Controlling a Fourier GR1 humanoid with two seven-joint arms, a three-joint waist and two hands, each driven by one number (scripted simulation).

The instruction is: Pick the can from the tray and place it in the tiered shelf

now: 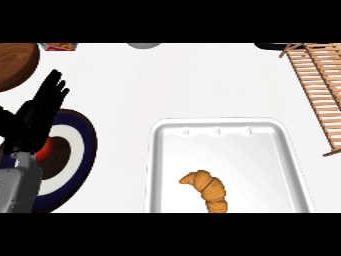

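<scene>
Can: not in sight. Tray (232,150) holds only croissant (206,190), so can's way and long axis cannot be told. Tiered shelf (324,90) at 2 o'clock from tray. Left hand (29,125) at 9 o'clock, open, fingers up, resting over ringed plate (84,150). Right hand not in sight. White surface (202,80) between tray and shelf. Wooden bowl (3,65) at 11 o'clock.

Grey forearm (12,187), blk robot hand (28,122).

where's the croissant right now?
Head view, lower centre: the golden-brown croissant lies inside the white rectangular tray, toward its near end, right of the blue-ringed round plate.
</scene>
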